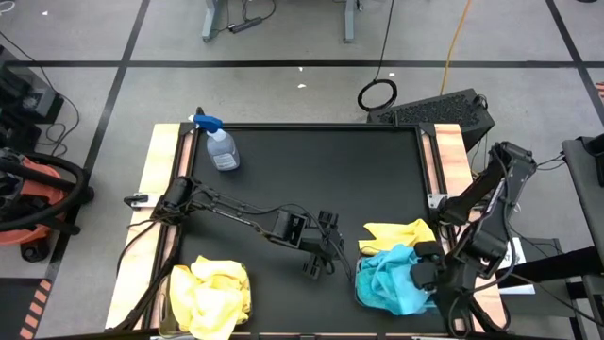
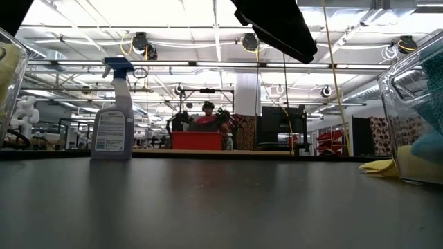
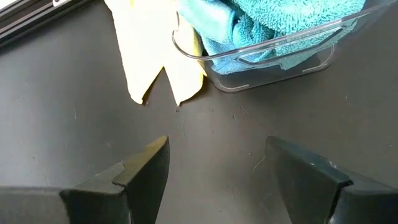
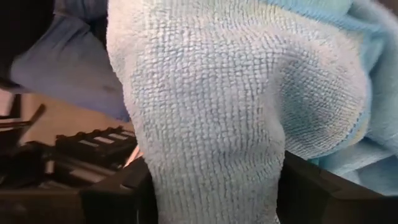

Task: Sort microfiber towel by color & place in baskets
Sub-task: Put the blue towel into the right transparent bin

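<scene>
Several turquoise towels (image 1: 387,279) (image 3: 267,25) fill the clear basket (image 3: 273,46) (image 2: 408,90) near the table's near right corner. One yellow towel (image 1: 396,232) (image 3: 155,56) lies flat on the table against that basket's far side. More yellow towels (image 1: 212,293) are heaped in the other basket (image 2: 10,76) at the near left. My right gripper (image 1: 427,274) (image 4: 214,180) is part open, holding cloth up over the turquoise heap. My left gripper (image 1: 321,255) (image 3: 217,155) is open above bare table, just left of the turquoise basket, holding nothing. My right gripper is above the turquoise heap. A bulge of turquoise towel (image 4: 217,93) fills the gap between its spread fingers (image 4: 118,193) and lies against their inner sides. One layer or several, I cannot tell. The cloth is held up over the other towels in the basket.
A clear spray bottle with a blue trigger (image 1: 220,146) (image 2: 114,111) stands upright near the table's far left corner. The dark middle of the table (image 1: 321,179) is bare. Wooden strips run along the table's left and right edges. A person shows far off in the room.
</scene>
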